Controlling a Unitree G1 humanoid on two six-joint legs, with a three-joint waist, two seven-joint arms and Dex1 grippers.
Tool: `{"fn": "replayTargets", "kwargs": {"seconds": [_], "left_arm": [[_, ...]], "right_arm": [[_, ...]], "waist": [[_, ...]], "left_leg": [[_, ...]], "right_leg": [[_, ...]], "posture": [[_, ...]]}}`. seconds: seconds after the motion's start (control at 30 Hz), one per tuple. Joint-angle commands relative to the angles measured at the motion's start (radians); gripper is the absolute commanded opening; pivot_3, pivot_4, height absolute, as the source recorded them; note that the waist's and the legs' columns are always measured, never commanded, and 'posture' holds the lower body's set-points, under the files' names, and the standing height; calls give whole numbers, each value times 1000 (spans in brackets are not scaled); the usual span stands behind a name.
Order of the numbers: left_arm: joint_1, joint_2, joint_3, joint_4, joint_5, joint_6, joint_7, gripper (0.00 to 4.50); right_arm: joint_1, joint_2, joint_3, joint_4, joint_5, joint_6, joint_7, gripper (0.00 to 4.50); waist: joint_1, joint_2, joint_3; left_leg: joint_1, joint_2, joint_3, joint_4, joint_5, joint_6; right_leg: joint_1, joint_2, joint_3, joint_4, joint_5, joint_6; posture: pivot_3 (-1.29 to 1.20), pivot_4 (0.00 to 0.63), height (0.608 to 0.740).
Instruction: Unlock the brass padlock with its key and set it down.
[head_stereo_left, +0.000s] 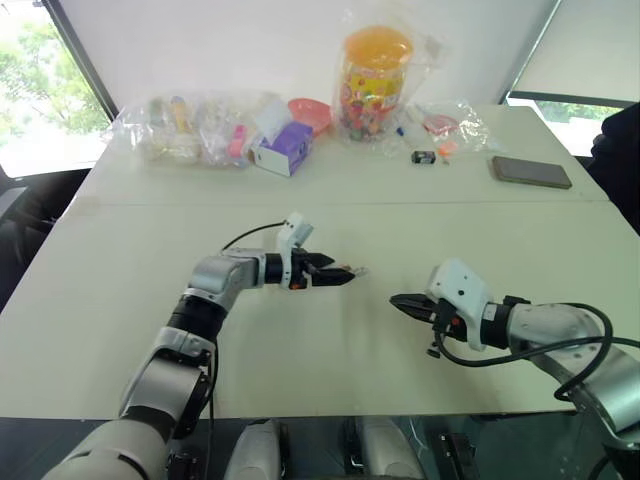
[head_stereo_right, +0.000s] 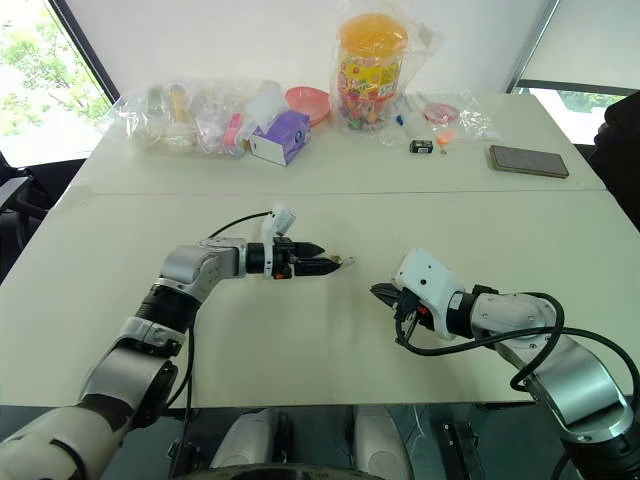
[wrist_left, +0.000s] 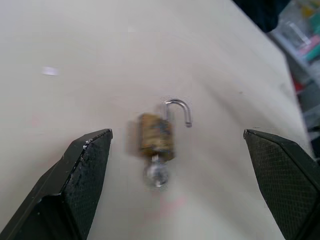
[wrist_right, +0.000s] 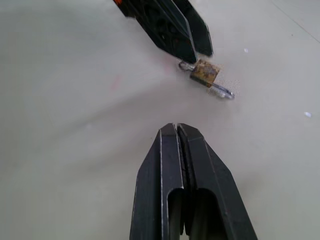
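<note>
Both arms are chunky silver-grey metal segments with black joint rings. Each wrist carries a white plastic camera housing, with a bit of orange trim behind the tapered black two-finger left gripper (head_stereo_left: 345, 274) and right gripper (head_stereo_left: 398, 302). Finger pads (wrist_left: 85, 172) have a fine diamond texture. Loose black cables loop off both forearms.

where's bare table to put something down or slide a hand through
The near half of the table is mostly bare: wide patches outside each arm, and a band beyond the seam up to the bags. The padlock lies by the left claw. The back edge is crowded: bagged items, purple box, candy jar, phone.
</note>
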Motion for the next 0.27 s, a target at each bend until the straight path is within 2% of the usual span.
{"fn": "replayTargets", "kwargs": {"seconds": [0.03,0.13,0.27], "left_arm": [[30,78,17,-124,17,-51,-61,4467],[70,179,35,-292,-63,-24,-193,4467],[88,237,69,-383,-144,64,-247,4467]], "right_arm": [[-12,-21,-30,-17,-5,-21,17,0],[-33,-50,-51,-8,-2,-29,48,0],[-71,-67,-80,-6,29,-13,76,0]], "waist": [[6,0,0],[13,0,0],[19,0,0]], "left_leg": [[-2,0,0,0,0,0],[-5,-1,0,0,0,0],[-8,-3,1,1,0,0]], "right_leg": [[-2,0,0,0,0,0],[-5,-1,0,0,0,0],[-6,-4,0,-2,0,0]], "posture": [[0,150,740],[0,150,740],[0,150,740]]}}
